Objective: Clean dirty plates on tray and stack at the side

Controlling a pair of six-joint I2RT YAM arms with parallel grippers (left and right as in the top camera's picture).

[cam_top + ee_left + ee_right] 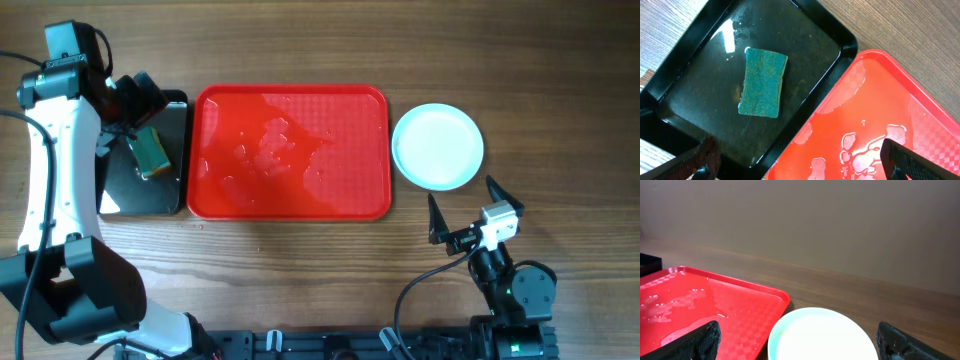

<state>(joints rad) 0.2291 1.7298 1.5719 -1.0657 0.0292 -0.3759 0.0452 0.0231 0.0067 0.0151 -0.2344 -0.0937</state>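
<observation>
The red tray lies mid-table, wet, with no plates on it; it also shows in the left wrist view and the right wrist view. A white plate lies on the table just right of the tray, also seen in the right wrist view; I cannot tell how many plates are stacked there. My left gripper is open and empty over the black tray; its fingers are clear of the red tray. My right gripper is open and empty, just in front of the plate.
A black glossy tray sits left of the red tray and holds a green sponge, seen in the left wrist view lying flat in the wet black tray. Water puddles cover the red tray's left half.
</observation>
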